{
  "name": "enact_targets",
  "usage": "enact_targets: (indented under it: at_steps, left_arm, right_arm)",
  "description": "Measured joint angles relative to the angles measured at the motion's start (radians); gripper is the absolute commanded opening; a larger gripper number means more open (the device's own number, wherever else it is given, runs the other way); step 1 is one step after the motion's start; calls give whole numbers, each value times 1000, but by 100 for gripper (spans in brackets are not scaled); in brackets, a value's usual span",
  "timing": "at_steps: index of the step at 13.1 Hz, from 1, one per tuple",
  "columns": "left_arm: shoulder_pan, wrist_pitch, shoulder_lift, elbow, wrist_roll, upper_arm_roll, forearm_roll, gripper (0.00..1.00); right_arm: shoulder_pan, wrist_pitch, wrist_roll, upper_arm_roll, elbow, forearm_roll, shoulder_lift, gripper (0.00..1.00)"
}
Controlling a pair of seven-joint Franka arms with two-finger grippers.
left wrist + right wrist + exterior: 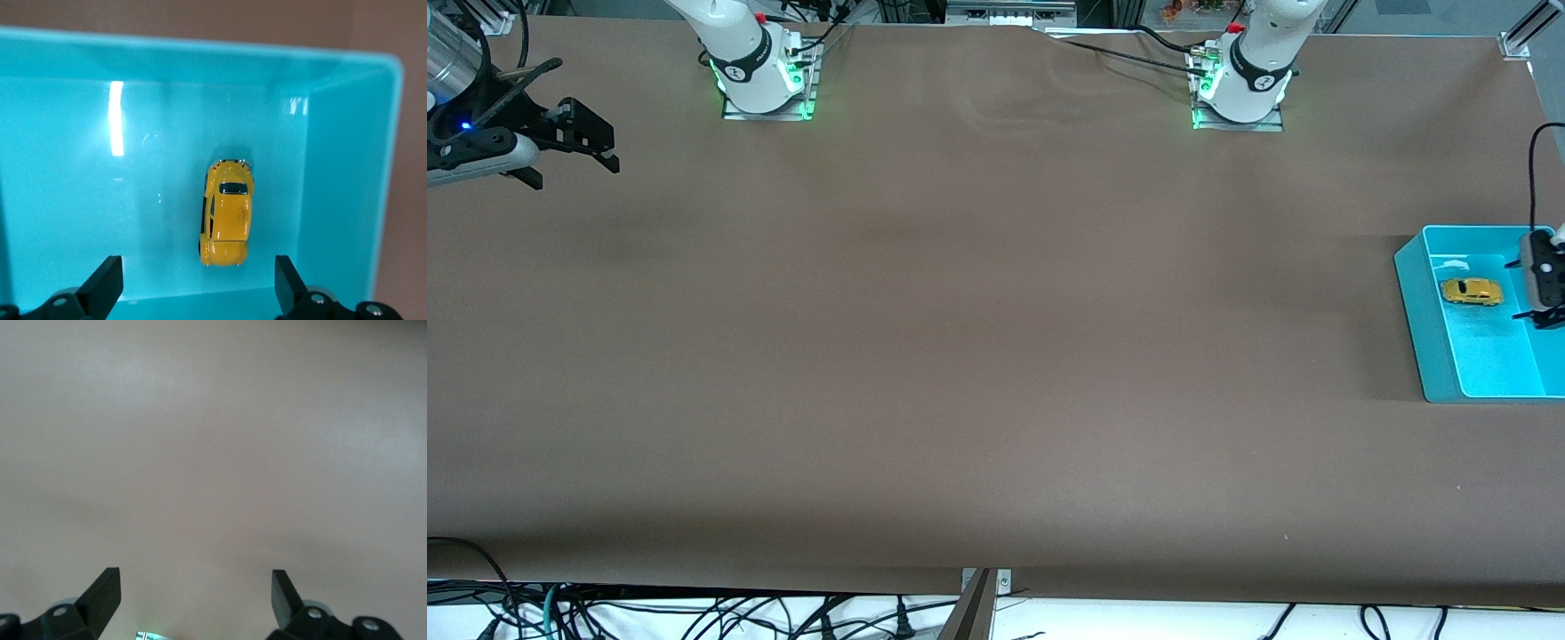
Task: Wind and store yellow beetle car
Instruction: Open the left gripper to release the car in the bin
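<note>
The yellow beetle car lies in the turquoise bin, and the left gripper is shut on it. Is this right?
Not quite. The yellow beetle car does lie in the turquoise bin, but the left wrist view shows the left gripper above it with jaws open, holding nothing.

White rounded arm links (738, 53) ringed by black bands with round logos, red caps on top. Green-lit metal base plates (767, 111). Black cables (1129, 55) trailing from one base. Black wedge-shaped fingertips (107, 283) with silver screws on dark gripper bodies.
</note>
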Motion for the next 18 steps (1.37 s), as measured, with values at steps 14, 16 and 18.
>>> enact_targets:
  at_steps: [14,16,18]
  left_arm:
    - [-86,-681,-70,337,-1118,-587,-49,100]
    - [-178,-685,-114,345,-1246,-532,-121,100]
    - [-286,-686,-180,347,-1376,-390,-253,100]
  right_arm:
    - [1,0,0,-1,0,0,0,100]
    - [1,0,0,-1,0,0,0,100]
    - [1,0,0,-1,0,0,0,100]
